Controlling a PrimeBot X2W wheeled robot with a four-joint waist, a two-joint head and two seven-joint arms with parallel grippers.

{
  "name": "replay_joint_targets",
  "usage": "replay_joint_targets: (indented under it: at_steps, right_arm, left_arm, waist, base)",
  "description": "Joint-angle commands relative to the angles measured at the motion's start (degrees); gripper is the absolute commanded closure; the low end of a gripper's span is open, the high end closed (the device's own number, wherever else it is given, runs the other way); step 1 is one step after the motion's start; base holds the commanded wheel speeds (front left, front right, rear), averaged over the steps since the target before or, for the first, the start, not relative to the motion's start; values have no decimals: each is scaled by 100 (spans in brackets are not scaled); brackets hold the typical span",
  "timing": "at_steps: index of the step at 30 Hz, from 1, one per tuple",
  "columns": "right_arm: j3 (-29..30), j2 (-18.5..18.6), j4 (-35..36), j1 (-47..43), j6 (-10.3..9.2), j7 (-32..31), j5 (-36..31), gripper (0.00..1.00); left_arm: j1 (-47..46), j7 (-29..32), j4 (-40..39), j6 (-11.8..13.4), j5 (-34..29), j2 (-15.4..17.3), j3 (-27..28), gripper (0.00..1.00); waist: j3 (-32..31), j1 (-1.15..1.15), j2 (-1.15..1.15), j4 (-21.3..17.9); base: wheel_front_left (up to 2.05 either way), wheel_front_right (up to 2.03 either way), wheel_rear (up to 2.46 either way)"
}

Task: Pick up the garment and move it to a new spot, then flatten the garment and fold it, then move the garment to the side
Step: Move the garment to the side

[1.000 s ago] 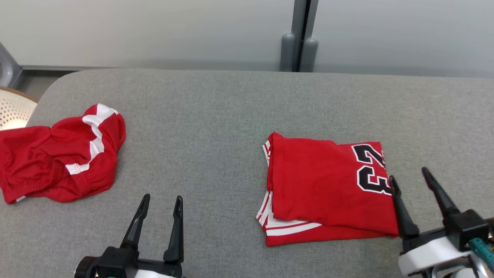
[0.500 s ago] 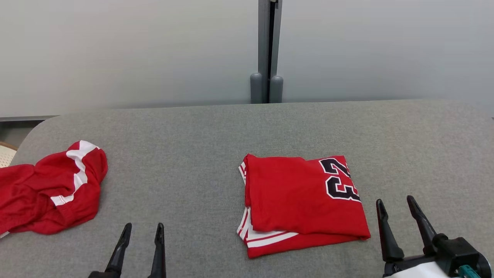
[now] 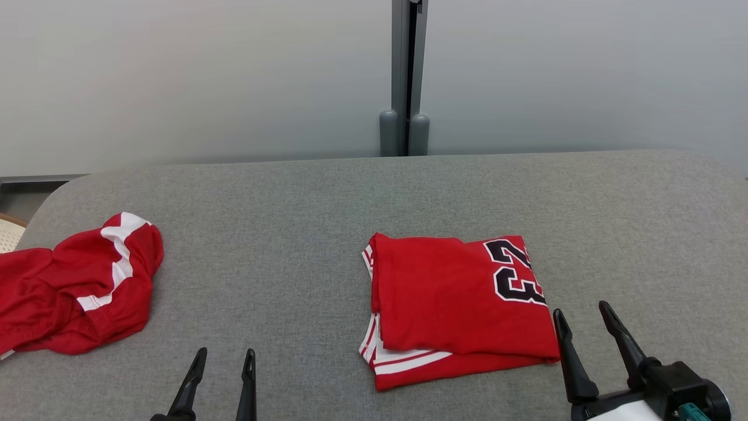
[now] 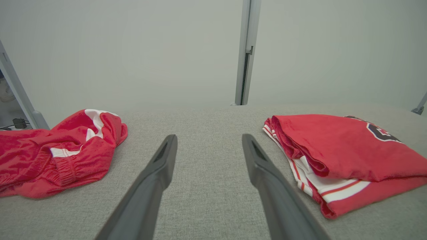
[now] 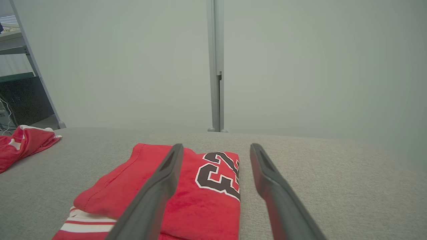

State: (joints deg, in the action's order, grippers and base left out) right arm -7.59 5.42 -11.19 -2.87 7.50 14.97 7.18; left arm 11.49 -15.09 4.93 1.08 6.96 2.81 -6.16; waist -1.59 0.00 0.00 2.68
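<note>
Folded red jersey (image 3: pixel 461 304) lying flat right of centre on grey surface (image 3: pixel 280 234), its right edge just beside right gripper (image 3: pixel 581 309), fingers spread, gripping nothing. Left gripper (image 3: pixel 226 352) hovering at near edge, fingers spread, empty. Crumpled red garment (image 3: pixel 76 292) sitting at left edge, bare surface stretching between

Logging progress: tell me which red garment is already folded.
The jersey with the black 23, lying in flat layers beside the right gripper. The other garment, at the far left, is a crumpled heap.
</note>
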Motion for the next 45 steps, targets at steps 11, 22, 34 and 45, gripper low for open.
replay_joint_targets:
  at_steps: [11, 22, 34, 45]
  right_arm:
    - [-46, 70, -19, 68, -3, 29, -37, 0]
    - [-587, 168, -1274, 1021, -3, 17, 1317, 0]
    - [-1652, 1787, -1697, 2426, -2, -2089, 4970, 0]
    - [-2002, 2440, -1161, 2239, -2, -3246, 6401, 100]
  left_arm:
    - [-132, -8, 40, 49, -3, 19, -31, 0]
    - [-292, -8, 63, -13, -52, 19, -181, 0]
    - [-835, -8, 49, -91, -98, 19, -539, 0]
    - [-1118, -8, 46, -70, -143, 19, -689, 0]
  waist:
    - [29, 0, 0, 18]
    - [323, 0, 0, 18]
    - [1173, 0, 0, 341]
    - [1570, 0, 0, 492]
  base:
    - [0, 0, 0]
    - [0, 0, 0]
    - [0, 0, 0]
    - [0, 0, 0]
